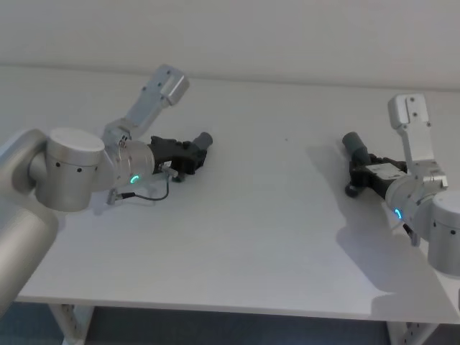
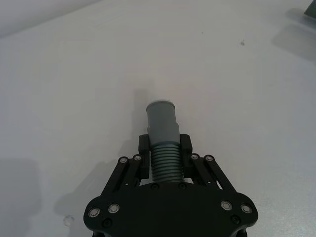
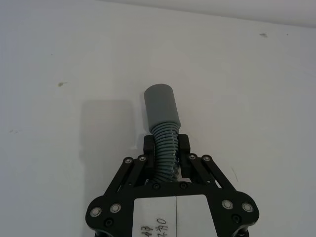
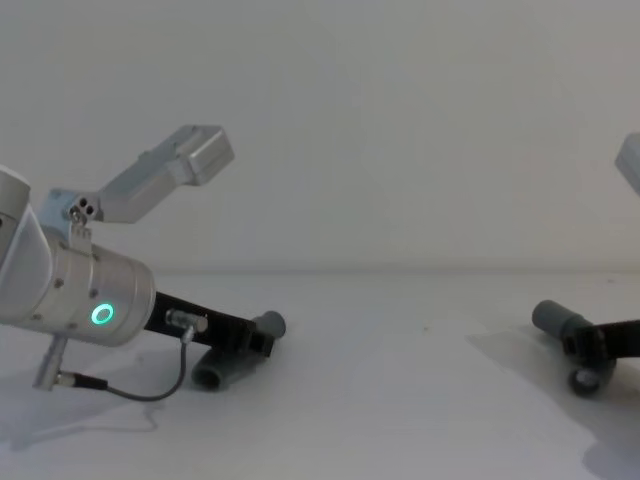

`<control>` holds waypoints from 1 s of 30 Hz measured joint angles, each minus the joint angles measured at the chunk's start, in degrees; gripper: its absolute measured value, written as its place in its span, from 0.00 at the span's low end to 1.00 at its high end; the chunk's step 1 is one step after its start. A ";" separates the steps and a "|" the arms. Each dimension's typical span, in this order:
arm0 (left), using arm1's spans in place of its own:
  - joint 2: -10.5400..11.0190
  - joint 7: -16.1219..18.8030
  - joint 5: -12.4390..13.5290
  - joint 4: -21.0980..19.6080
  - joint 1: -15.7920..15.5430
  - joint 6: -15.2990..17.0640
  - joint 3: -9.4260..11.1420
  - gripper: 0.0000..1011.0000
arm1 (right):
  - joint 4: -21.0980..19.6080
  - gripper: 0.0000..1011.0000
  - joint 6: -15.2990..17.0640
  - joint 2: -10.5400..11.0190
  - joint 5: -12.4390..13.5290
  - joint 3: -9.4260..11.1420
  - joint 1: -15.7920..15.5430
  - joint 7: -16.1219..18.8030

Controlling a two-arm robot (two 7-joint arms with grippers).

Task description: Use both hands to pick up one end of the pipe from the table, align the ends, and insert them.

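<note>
Left gripper [image 1: 188, 153]: at the left side of the table [image 1: 273, 237], low over it. Its fingers [image 2: 143, 143] are clamped on the ribbed middle of the left piece [image 4: 215, 375].

Left piece: held between the left gripper's fingers. Its smooth grey left cuff [image 2: 162, 118] sticks out past the fingertips, tilted upward and pointing toward the table's middle. In the chest view the bent other end hangs below the gripper, down at the table surface. Whether it touches cannot be told.

Right gripper [image 1: 357, 170]: at the table's right side, also low. Its fingers [image 3: 185, 144] are closed tight on the ribbed part of the right piece [image 4: 583, 380].

Right piece: gripped just behind its smooth grey right cuff [image 3: 161, 103], which projects beyond the fingertips. The cuff is raised and angled toward the table's middle and far edge. The other end curls down beneath the gripper, close to the table.

Pieces to each other: well apart, with bare white table between them. The two cuffs lean roughly toward each other.
</note>
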 joint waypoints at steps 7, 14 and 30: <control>1.26 -1.46 0.88 -1.04 -0.51 -1.59 0.40 0.34 | -1.08 0.27 -2.21 -0.06 0.04 0.44 -0.56 0.55; 3.87 -4.65 2.21 -2.58 -1.66 -4.79 1.26 0.34 | -2.48 0.27 -7.00 0.81 0.35 0.76 -1.12 3.19; 10.81 -16.51 3.66 -4.23 -5.17 -12.55 4.30 0.34 | -3.74 0.27 -16.25 5.92 2.47 0.65 -1.56 14.55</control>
